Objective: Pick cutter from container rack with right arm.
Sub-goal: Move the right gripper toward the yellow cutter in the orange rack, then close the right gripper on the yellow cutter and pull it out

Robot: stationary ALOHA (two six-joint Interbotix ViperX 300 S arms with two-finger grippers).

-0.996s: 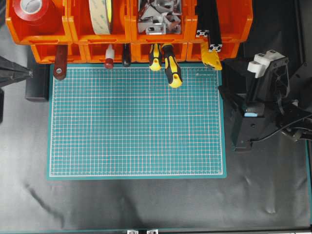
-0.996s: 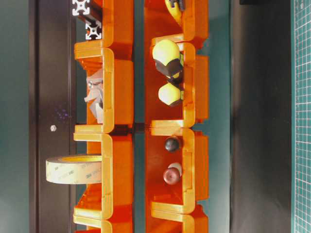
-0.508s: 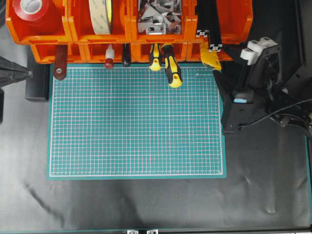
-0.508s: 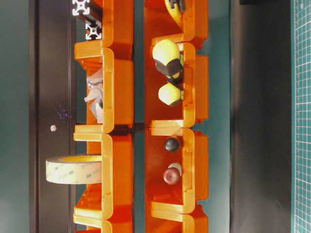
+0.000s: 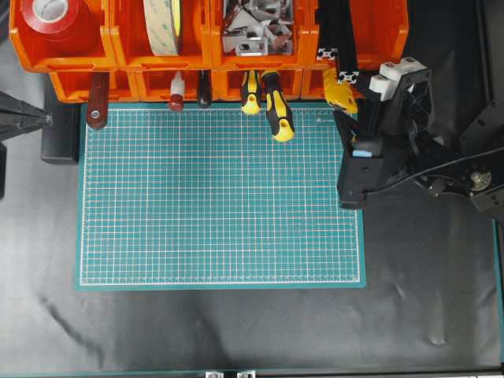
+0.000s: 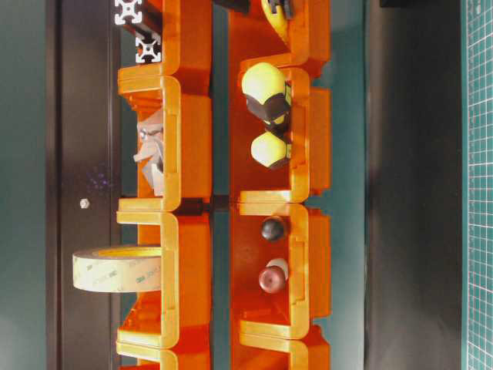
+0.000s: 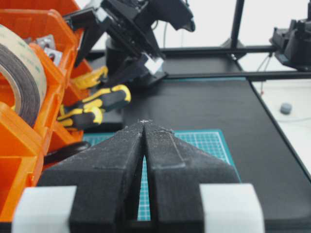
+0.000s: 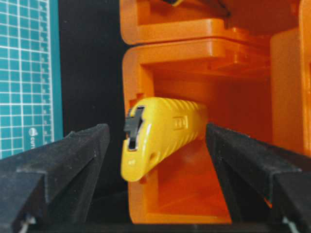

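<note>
- Black surface [image 5: 236, 331] carries a green gridded cutting mat [image 5: 220, 197], with the orange container rack [image 5: 209, 47] along its far edge.
- My right fingers [image 8: 155, 160] stand wide apart, nothing between them touching; one finger sits on each side of the cutter [image 8: 160, 133] in the right wrist view, both apart from it.
- Cutter is yellow, pokes out of the rightmost lower bin of the rack [image 8: 204, 97], black slider facing the mat side.
- Overhead: my right arm [image 5: 394, 150] sits just beside the cutter [image 5: 340, 93], at the mat's far right corner.
- My left fingers [image 7: 144, 127] are pressed together, empty, off by the mat's left edge.
- Two yellow-and-black screwdrivers [image 5: 272, 102] hang out of the neighbouring bin; tape roll [image 5: 163, 24] up top.
</note>
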